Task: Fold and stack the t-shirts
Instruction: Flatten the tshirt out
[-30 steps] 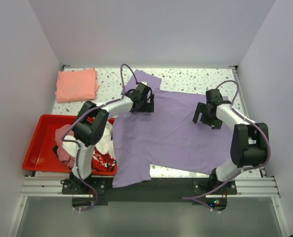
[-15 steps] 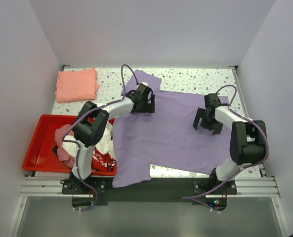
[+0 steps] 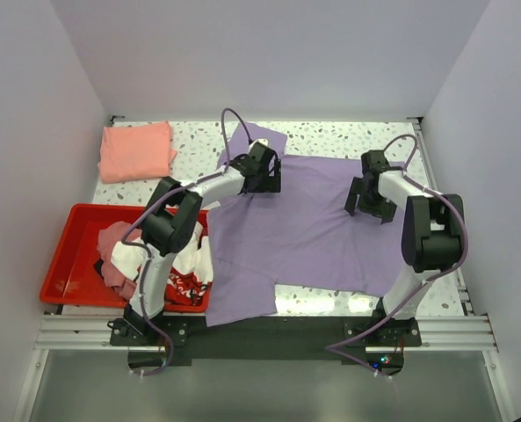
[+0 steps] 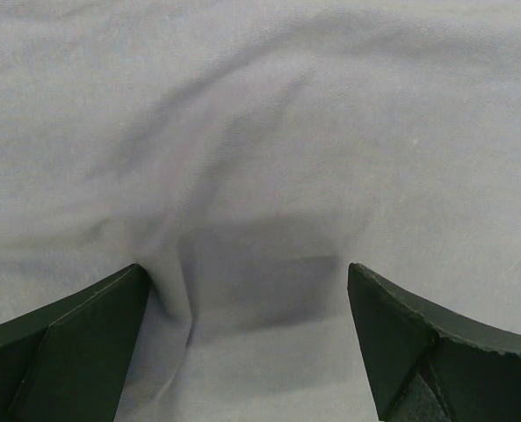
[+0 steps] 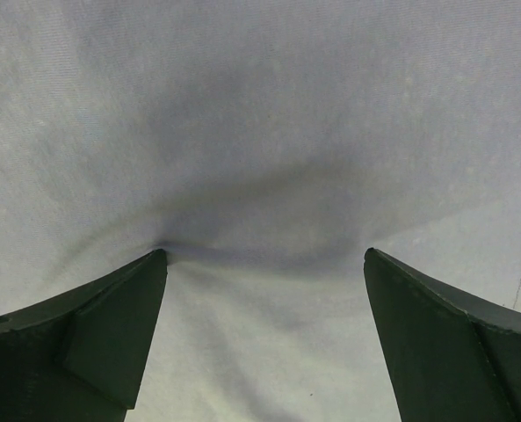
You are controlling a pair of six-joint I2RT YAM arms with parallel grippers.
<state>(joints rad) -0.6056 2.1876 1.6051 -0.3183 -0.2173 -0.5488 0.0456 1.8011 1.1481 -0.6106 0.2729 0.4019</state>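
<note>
A lavender t-shirt (image 3: 304,233) lies spread across the middle of the table, only its near left corner reaching the front edge. My left gripper (image 3: 265,180) stands open, its tips pressed down on the shirt's far left part, and the cloth (image 4: 260,158) wrinkles between its fingers (image 4: 67,343). On the shirt's far right part my right gripper (image 3: 371,203) is open too, with its fingertips (image 5: 97,330) pushing into the fabric (image 5: 269,132). A folded salmon-pink t-shirt (image 3: 137,151) lies at the far left corner. Crumpled t-shirts, a white one with red print (image 3: 186,274) and a dusty pink one (image 3: 115,255), sit in the tray.
A red plastic tray (image 3: 67,264) stands at the near left, partly under the left arm. White walls close in the table on the left, back and right. Speckled tabletop (image 3: 330,134) shows behind the lavender shirt.
Both open grippers have slid toward the far edge with their tips on the lavender shirt, dragging it back. Its near hem has pulled up and its far edge has straightened.
</note>
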